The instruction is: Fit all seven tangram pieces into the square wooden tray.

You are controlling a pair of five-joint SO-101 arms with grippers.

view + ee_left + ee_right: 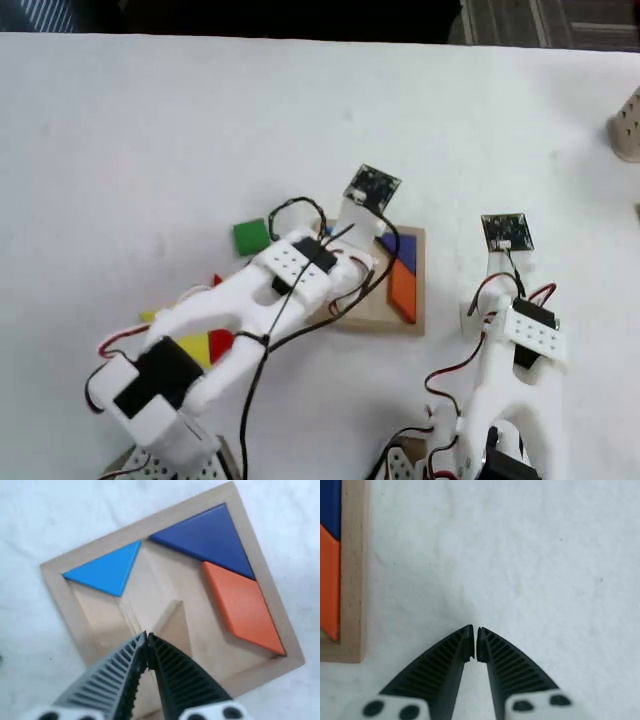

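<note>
The square wooden tray (415,325) lies mid-table. In the left wrist view the tray (185,511) holds a light blue triangle (105,572), a dark blue triangle (207,537) and an orange parallelogram (245,607); the other recesses are bare wood. My left gripper (148,640) hangs over the tray's bare middle, shut with nothing in it. A green square (250,237) sits on the table left of the tray. Red (220,343) and yellow (195,350) pieces lie partly hidden under the left arm. My right gripper (474,632) is shut and empty over bare table, just beside the tray's rim (355,580).
A tan perforated object (628,125) stands at the table's right edge. Wide white tabletop stretches behind the tray. Cables loop around both arms near the tray.
</note>
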